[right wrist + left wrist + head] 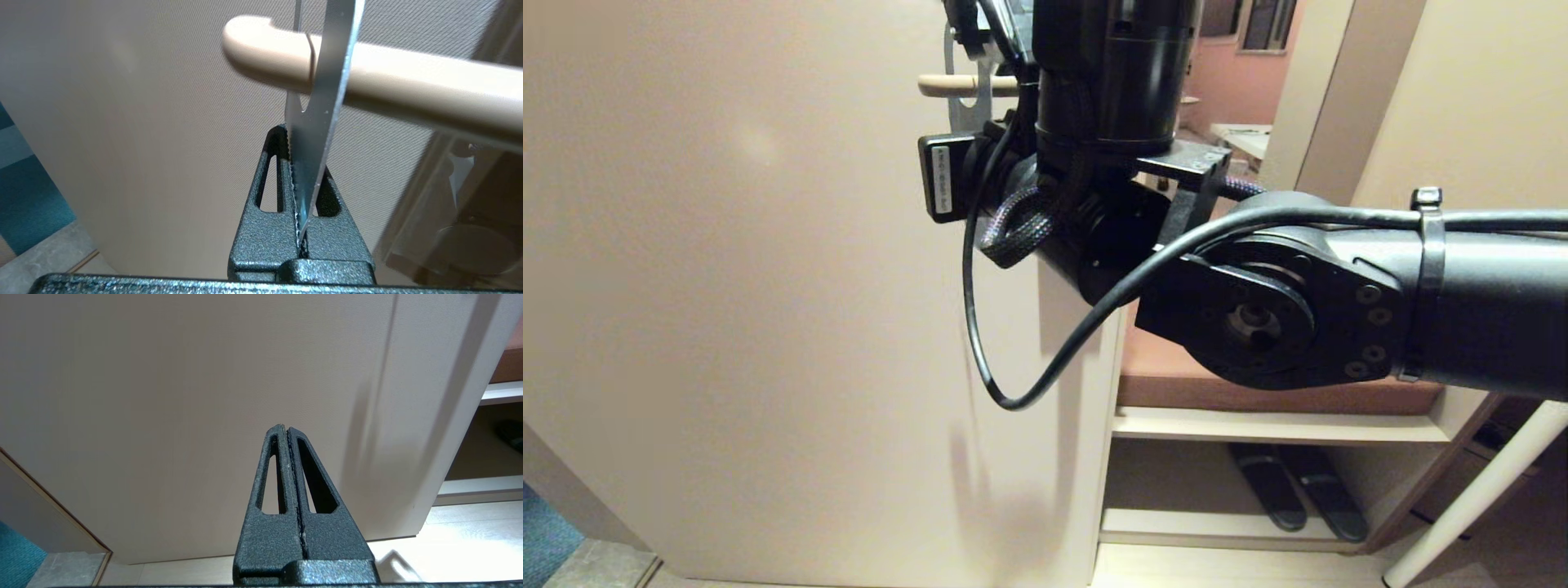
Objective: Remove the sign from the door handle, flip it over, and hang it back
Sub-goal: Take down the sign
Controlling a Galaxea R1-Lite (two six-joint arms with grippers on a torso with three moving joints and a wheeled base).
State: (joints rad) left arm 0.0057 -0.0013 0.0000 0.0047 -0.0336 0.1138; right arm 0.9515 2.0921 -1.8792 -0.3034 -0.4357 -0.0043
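Cream-beige door handle (408, 87) threaded through the sign (322, 102), edge-on here, lower end pinched in the right gripper (300, 179) beside the door (727, 286). Right arm (1339, 302) blocking most of the handle from the head. Left gripper (288, 435) closed, empty, low before the door. Shelves (1274, 425) past its edge.

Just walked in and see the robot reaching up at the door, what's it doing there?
The right gripper is shut on the lower edge of the sign, a thin card whose loop sits around the door handle. The sign is edge-on here, so which side faces out cannot be told. The left gripper is shut and empty, low in front of the door.
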